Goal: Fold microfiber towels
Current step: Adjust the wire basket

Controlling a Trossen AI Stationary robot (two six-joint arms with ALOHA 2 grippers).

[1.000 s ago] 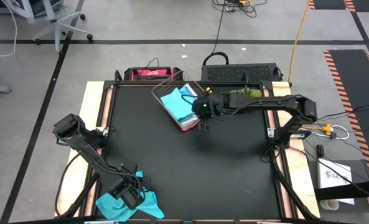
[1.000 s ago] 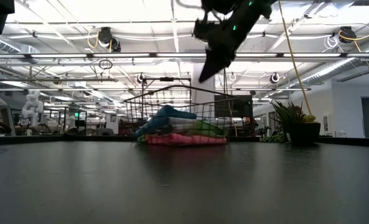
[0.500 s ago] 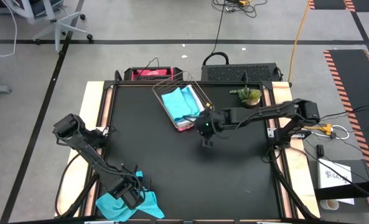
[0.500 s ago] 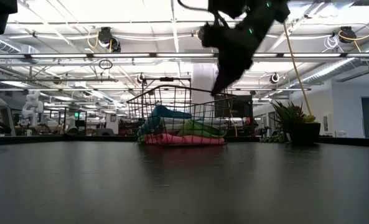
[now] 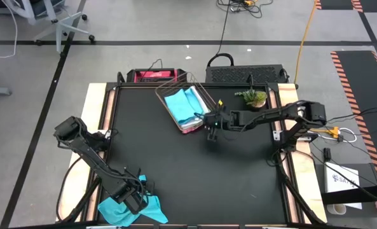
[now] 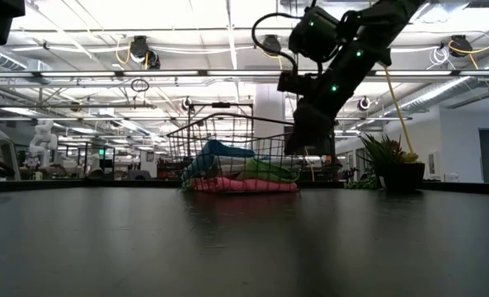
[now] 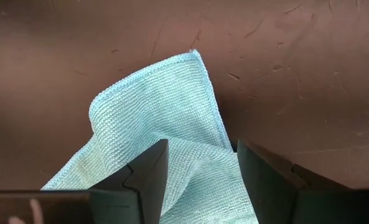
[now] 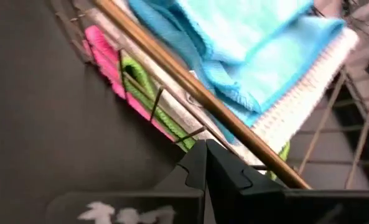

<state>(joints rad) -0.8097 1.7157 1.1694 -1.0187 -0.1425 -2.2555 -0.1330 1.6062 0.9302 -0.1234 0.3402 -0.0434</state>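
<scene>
The right gripper (image 5: 212, 130) has dropped beside the basket (image 5: 175, 86) of towels (image 5: 183, 105), jaws shut, empty. Left gripper (image 5: 130, 202) stands open over the near-left turquoise towel (image 5: 151, 208); next, pinching a corner.

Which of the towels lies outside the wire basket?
The turquoise towel at the table's near left corner, under the left gripper, lies on the table. The pink, green and other turquoise towels are stacked in the basket.
</scene>
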